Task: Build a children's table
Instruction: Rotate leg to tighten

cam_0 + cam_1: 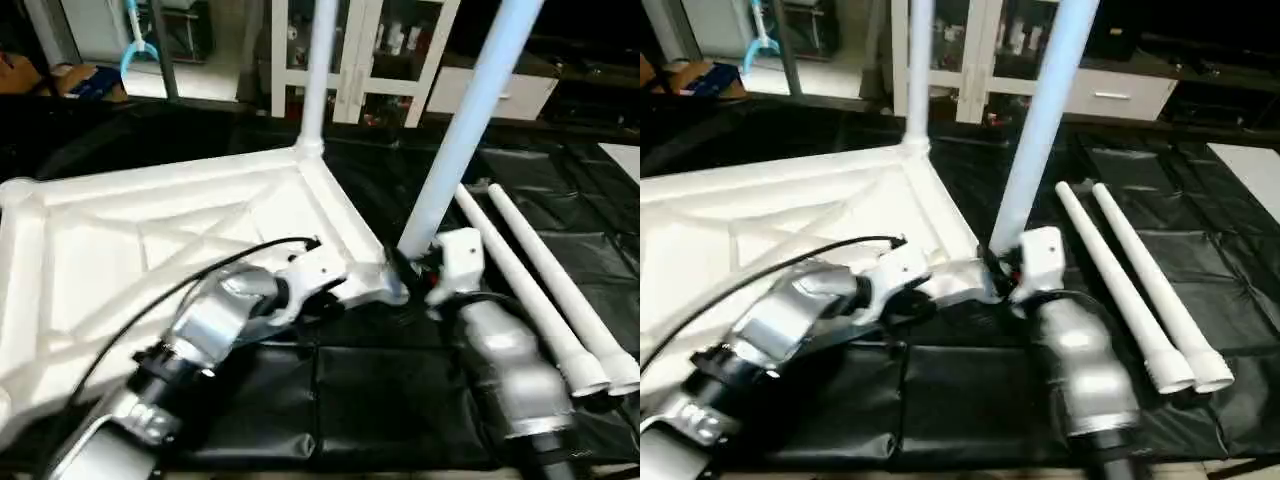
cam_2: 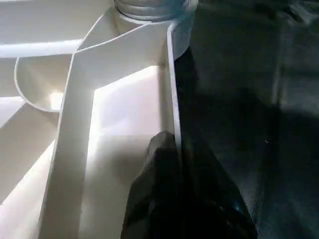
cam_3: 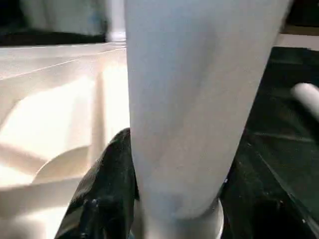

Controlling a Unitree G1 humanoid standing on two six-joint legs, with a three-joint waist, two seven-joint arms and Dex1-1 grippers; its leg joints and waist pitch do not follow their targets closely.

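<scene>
Right gripper (image 1: pixel 408 272) has its black fingers (image 3: pixel 107 189) closed around the base of a white tube leg (image 1: pixel 470 120), which sits in the tabletop's near corner socket and leans toward 1 o'clock. Left gripper (image 2: pixel 177 149) is pinched shut on the thin side rim of the tabletop (image 1: pixel 150 240), just at 9 o'clock from that socket. The tabletop lies ribbed side up on the black-covered work surface (image 1: pixel 380 390). Another leg (image 1: pixel 318 70) stands upright in the far corner socket at 12 o'clock. Two loose legs (image 1: pixel 540 280) lie side by side at 3 o'clock.
</scene>
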